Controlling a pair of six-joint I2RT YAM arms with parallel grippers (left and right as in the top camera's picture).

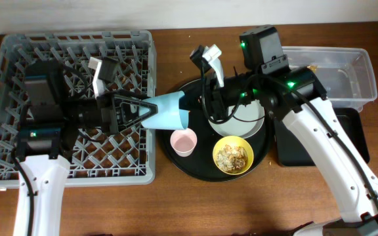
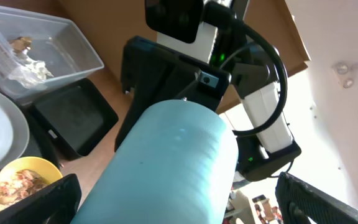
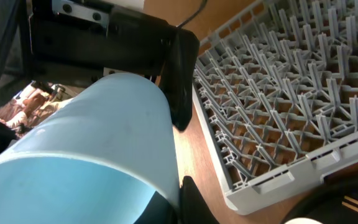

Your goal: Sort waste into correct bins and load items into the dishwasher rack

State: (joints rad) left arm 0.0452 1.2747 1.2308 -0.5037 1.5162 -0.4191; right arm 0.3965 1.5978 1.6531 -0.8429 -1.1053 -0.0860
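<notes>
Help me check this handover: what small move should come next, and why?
Probably close the left gripper on the blue cup. The cup hangs sideways between the arms; the right gripper seems to hold its rim, while the left fingers flank its base with a gap on one side.

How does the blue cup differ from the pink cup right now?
The blue cup is on its side, held off the table; the pink cup stands upright on the round black tray. The blue cup looks larger than the pink cup, though it is nearer the camera. Both are plain and open-topped.
</notes>
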